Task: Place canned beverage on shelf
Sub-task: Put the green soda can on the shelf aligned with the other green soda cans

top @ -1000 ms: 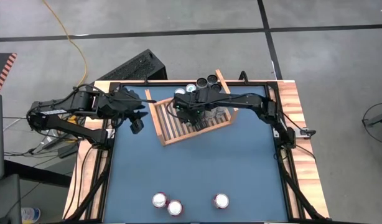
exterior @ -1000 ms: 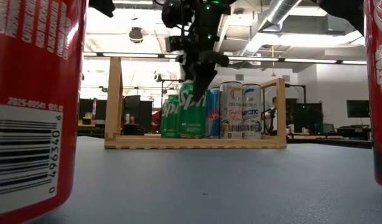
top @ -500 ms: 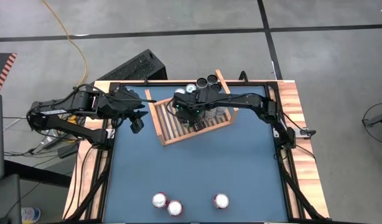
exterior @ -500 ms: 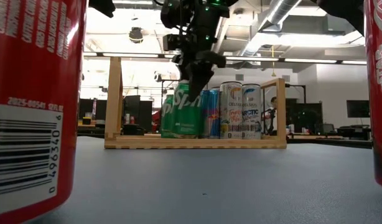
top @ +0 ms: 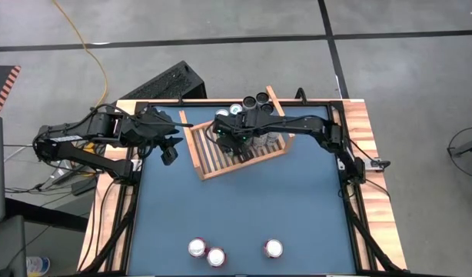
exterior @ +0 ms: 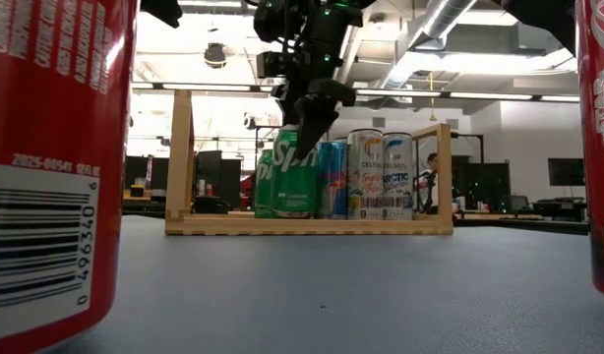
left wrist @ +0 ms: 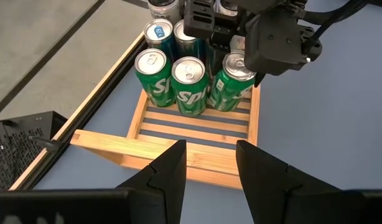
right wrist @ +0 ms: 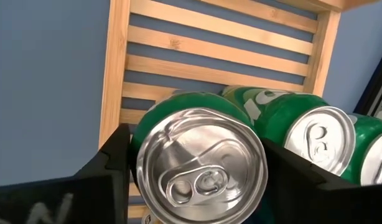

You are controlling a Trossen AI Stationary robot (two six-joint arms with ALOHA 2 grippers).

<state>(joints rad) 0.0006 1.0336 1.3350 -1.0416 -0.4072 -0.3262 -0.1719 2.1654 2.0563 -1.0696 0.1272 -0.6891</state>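
Light-brown wood made up the slatted rectangular shelf (top: pixel 236 148), which lay at an angle on the blue bench (top: pixel 244 208) in the upper middle of the high view. Several cans stood packed at its far end, among them three green aluminium soda cans with silver tops; the rest of the slats lay bare.

One green soda can (right wrist: pixel 200 163) stood upright on the shelf slats with the right claw (right wrist: pixel 194 165) directly over it, one dark finger on each side of its body. The fingers (right wrist: pixel 113 162) were spread slightly wider than the can, so the grip looked loosened rather than tight. In the low view that same claw (exterior: pixel 312 103) reached down from the top centre onto the can (exterior: pixel 294 172), whose base sat on the shelf floor (exterior: pixel 312 224) beside taller slim cans.

The left claw (top: pixel 168 154) hovered above the bench just left of the shelf, its fingers (left wrist: pixel 169 177) parted and holding nothing.

Three more silver-topped cans (top: pixel 213 252) stood at the bottom of the high view, well apart from the shelf.
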